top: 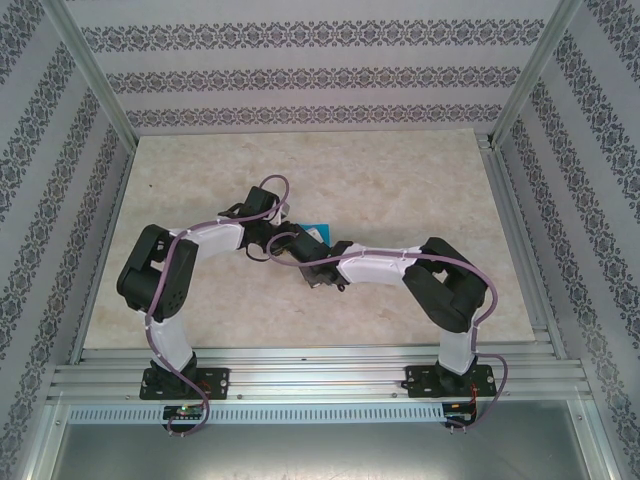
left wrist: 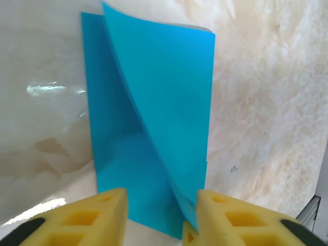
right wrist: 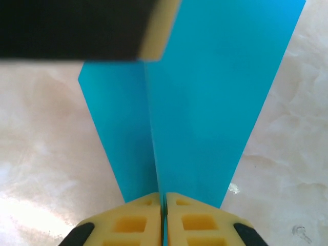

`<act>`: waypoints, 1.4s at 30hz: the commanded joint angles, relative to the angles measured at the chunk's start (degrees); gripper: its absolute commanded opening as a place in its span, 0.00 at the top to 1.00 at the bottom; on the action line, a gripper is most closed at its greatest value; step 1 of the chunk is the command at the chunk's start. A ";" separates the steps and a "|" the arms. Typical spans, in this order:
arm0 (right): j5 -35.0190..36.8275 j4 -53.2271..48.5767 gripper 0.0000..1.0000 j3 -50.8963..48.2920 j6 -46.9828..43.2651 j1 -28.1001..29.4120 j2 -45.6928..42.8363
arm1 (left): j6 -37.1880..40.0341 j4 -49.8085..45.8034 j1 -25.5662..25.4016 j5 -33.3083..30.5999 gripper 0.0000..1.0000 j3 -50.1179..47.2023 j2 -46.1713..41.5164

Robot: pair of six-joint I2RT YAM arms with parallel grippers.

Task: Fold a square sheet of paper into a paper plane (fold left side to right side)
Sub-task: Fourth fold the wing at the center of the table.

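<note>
So far done: the square sheet of paper (left wrist: 154, 128) is bent over itself. One part lies flat on the bench (left wrist: 266, 102), and the other part rises from it as a curved flap.
Crease: I judge it is not pressed. The flap stands up and the two layers are apart along most of their length.
Left to do: lay the flap down and flatten the fold. After that come all the later folds, because no sharp point and no dart shape can be seen.
Left end effector (left wrist: 161, 205): its yellow fingers are spread. The near edge of the sheet lies between them, and the low corner of the flap runs down to the right finger. I cannot tell if it touches that finger.
Right end effector (right wrist: 164, 205): its fingers are pressed together and pinch the near edge of the paper, where the flap and the flat part meet.
Place of the sheet: near the middle of the bench, between the two wrists as seen from above (top: 316, 229).
Risk, as a judgement: the thin flap may spring up when it is let go.
</note>
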 commanded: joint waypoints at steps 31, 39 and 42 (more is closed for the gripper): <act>-30.15 23.74 0.95 -19.29 9.05 -14.85 -10.80 | -6.79 12.70 -4.02 3.37 0.68 -4.50 0.01; -33.48 26.64 0.95 -20.32 10.82 -16.38 -11.74 | -7.11 12.20 -5.11 1.95 0.72 -1.28 4.49; -35.12 27.96 0.95 -20.76 11.70 -17.41 -11.80 | -6.40 10.90 -5.21 0.94 0.72 -0.68 5.31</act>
